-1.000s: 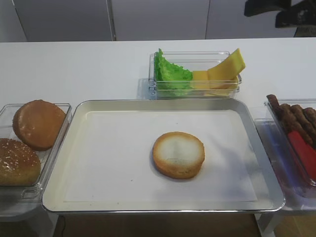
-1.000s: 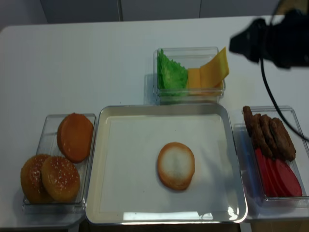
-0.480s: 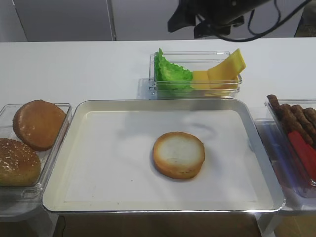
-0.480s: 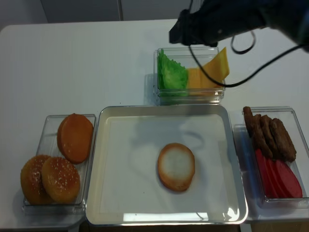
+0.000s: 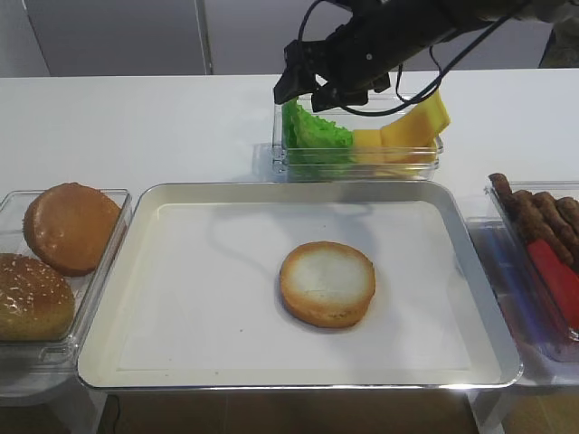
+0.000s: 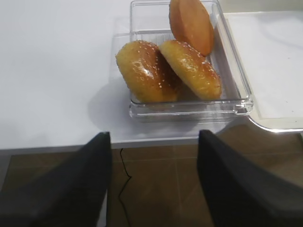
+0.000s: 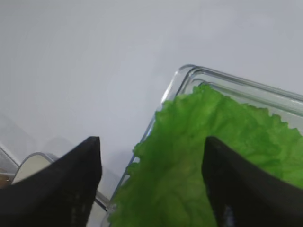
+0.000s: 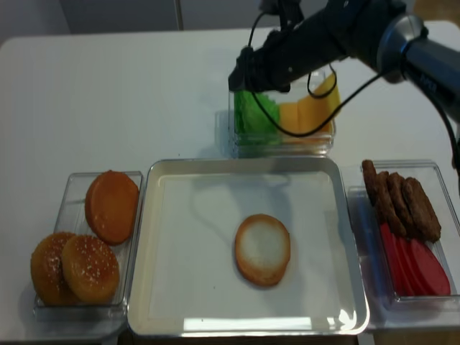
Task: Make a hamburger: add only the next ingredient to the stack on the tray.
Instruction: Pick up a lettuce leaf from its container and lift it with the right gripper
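Lettuce point(image 7: 203, 156) sits bunched in its bin, right claw point(image 7: 151, 184) spread wide just above it; closing there could pinch several leaves instead of one.

The scene is brightly and evenly lit from above, with a soft white cast on the table point(image 5: 136, 117). The tray point(image 8: 330, 320) carries a strip of glare along its near rim in the realsense view, and faint grey shadows of the arm fall on its paper lining beyond the bun half point(image 5: 327, 283). In the right wrist view the dark fingers point(image 7: 57, 189) are blurred and close, while the lettuce point(image 7: 203, 156) between them is fairly sharp. The left wrist view is slightly soft, its fingers point(image 6: 61, 189) dark and unfocused.
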